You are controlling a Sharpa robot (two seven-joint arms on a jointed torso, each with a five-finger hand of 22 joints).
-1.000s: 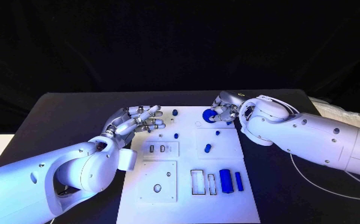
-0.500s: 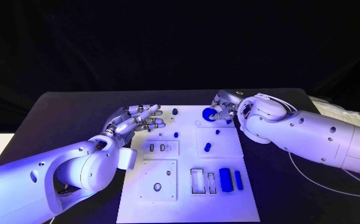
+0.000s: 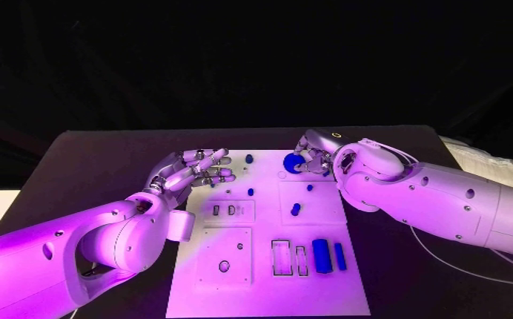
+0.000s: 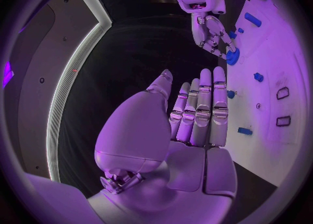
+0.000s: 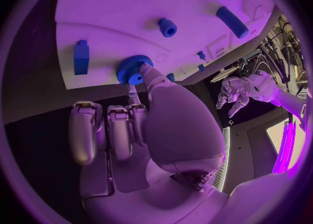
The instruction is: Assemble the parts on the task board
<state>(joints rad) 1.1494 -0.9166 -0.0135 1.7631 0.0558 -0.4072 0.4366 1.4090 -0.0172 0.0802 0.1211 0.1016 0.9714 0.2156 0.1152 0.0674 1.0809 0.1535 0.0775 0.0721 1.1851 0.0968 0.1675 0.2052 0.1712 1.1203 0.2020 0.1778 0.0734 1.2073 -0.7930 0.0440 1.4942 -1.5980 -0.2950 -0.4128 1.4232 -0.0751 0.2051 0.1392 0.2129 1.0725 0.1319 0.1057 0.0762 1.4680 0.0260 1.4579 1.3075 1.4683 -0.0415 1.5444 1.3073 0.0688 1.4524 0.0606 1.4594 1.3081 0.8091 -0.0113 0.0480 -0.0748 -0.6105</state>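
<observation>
The white task board (image 3: 321,293) lies in the middle of the black table. My right hand (image 3: 313,159) is over the board's far right corner and pinches a round blue toothed part (image 3: 292,162) between thumb and finger; the right wrist view shows that toothed part (image 5: 133,69) close to the board's surface. My left hand (image 3: 198,171) hovers at the board's far left edge, fingers straight and apart, holding nothing; the left wrist view shows this left hand (image 4: 195,112) with the right hand (image 4: 212,36) and its toothed part (image 4: 232,56) beyond.
Several blue parts lie on the board: a small peg (image 3: 248,159) at the far edge, a short piece (image 3: 296,211) mid-board, a thick cylinder (image 3: 321,257) and a thin bar (image 3: 340,257) at the near right. Rectangular slots (image 3: 281,258) are cut beside them.
My right hand has shifted the toothed part slightly to the left over the board's far corner. The left hand has stayed in place.
</observation>
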